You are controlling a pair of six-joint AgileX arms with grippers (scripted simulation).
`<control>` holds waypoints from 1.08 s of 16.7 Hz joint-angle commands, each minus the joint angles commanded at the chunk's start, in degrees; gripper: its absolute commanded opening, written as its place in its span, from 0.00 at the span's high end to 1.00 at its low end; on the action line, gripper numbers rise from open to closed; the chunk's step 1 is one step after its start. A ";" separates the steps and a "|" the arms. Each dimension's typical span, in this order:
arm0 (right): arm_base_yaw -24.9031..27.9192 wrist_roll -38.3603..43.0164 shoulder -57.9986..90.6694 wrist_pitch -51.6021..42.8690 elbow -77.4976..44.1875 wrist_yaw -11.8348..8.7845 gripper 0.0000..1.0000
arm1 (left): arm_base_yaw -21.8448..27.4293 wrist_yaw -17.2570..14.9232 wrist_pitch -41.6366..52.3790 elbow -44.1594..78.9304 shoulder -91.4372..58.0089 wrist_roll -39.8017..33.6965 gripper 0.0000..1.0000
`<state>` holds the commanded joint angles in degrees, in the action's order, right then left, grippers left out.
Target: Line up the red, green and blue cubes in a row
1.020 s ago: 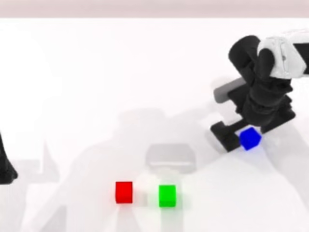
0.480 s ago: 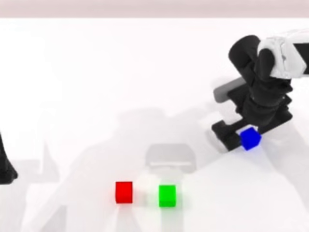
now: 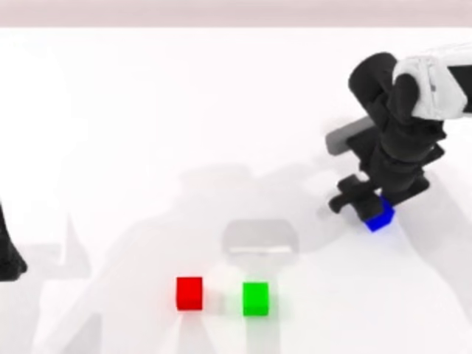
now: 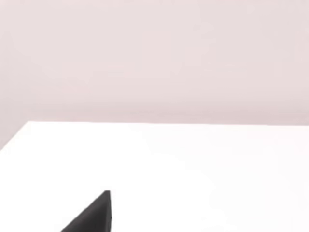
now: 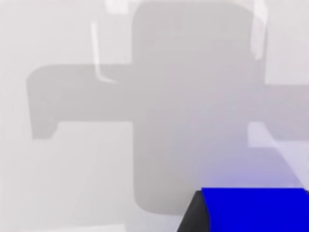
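Two cubes lie closest to the near edge of the table (image 3: 184,110), side by side and flat on the white surface. The red cube (image 3: 189,293) is on the left and the green cube (image 3: 256,299) is on the right of it. They are near each other but apart, with a narrow strip of bare table between them, and their faces look parallel.

At about the same depth, at the far left edge of the top view, stands the left arm (image 3: 7,254), parked and well apart from all three cubes. Its wrist view shows only the plain table, the pale wall behind it, and one black corner of the left gripper (image 4: 91,217). From this I cannot tell whether that gripper is clenched or released.

Further back, on the right side of the table, is the blue cube (image 3: 381,218). It sits well apart from the red and green pair, and it is turned a little compared with them. The right gripper (image 3: 366,208) is directly over it and covers its upper part, so only the lower part of the cube shows from above. In the right wrist view the blue cube (image 5: 256,210) fills the lower corner, and a dark part of the gripper touches one side of it. Whether this gripper already grasps the cube or is released, I cannot tell.

Behind the gripper, the black and white right arm (image 3: 435,88) reaches in from the right edge.
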<state>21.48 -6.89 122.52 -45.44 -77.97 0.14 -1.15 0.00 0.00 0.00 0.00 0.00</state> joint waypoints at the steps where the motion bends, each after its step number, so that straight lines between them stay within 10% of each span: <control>1: 0.00 0.00 0.00 0.00 0.00 0.00 1.00 | 0.00 0.00 0.00 0.00 0.00 0.00 0.00; 18: 0.56 0.09 -7.89 -15.25 -10.00 -0.38 1.00 | 0.00 0.00 0.00 0.00 0.00 0.00 0.00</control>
<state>22.05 -6.80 114.63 -60.70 -87.97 -0.23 -1.15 0.00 0.00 0.00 0.00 0.00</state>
